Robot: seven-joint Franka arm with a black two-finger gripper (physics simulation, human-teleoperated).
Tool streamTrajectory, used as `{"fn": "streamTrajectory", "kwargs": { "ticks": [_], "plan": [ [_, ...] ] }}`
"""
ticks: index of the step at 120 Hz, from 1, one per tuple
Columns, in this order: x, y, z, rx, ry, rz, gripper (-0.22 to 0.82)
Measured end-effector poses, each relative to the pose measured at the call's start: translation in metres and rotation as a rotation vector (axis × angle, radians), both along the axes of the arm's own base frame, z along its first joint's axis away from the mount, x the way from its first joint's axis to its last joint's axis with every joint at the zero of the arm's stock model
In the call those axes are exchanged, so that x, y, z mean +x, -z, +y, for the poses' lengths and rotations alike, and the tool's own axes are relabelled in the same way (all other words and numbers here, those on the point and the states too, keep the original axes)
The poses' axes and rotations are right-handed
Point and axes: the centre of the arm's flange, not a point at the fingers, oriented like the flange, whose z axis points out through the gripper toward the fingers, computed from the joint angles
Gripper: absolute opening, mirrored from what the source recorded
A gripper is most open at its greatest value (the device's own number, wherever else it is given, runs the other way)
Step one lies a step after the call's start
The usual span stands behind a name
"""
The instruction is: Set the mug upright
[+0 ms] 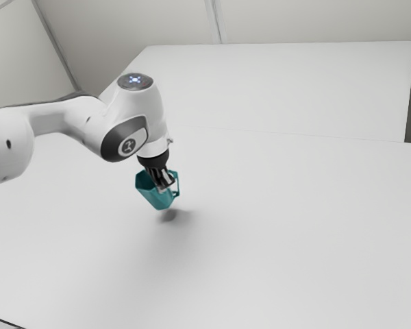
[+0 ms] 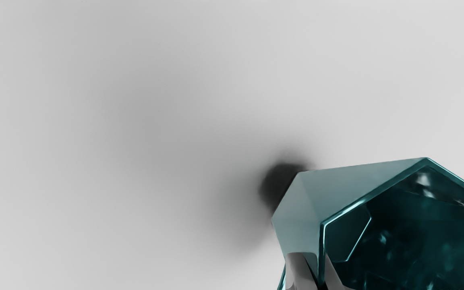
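Left of the exterior frame's centre, our black gripper [image 1: 165,186] is nearly closed, one finger inside and one outside the glossy, faceted teal mug [image 1: 151,195], pinching its thin wall. The mug hangs tilted, directly below our gripper's body, its angular handle [image 1: 178,184] to the frame's right, above the smooth white table [image 1: 281,233]; pale walls [image 1: 123,20] rise along the top.

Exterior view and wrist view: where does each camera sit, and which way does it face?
Exterior view: at the arm's side, looking down across the table; the arm enters from this view's left, ending in the gripper.
Wrist view: mounted above the gripper, looking down past its fingers at the table.
Shared: table, gripper fingers and teal mug.
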Motion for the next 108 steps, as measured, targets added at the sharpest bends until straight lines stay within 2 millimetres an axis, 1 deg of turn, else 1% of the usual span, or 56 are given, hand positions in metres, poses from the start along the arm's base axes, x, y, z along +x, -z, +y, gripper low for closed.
{"fn": "streamTrajectory", "kwargs": {
  "ticks": [12, 20, 29, 35, 51, 64, 88, 108],
  "plan": [
    [-0.002, 0.01, 0.02, 0.031, -0.006, -0.005, -0.18],
    [-0.007, 0.021, 0.034, 0.038, -0.02, 0.001, -0.18],
    [-0.012, 0.027, 0.042, 0.034, -0.03, -0.002, -0.18],
    [-0.018, 0.031, 0.041, 0.024, -0.032, 0.0, -0.18],
    [-0.025, 0.036, 0.029, 0.004, -0.023, 0.011, -0.18],
    [-0.029, 0.038, 0.026, 0.003, -0.027, 0.033, -0.18],
    [-0.024, 0.054, 0.026, 0.01, -0.028, 0.071, -0.18],
    [-0.018, 0.062, 0.024, 0.015, -0.021, 0.084, -0.18]
  ]
}}
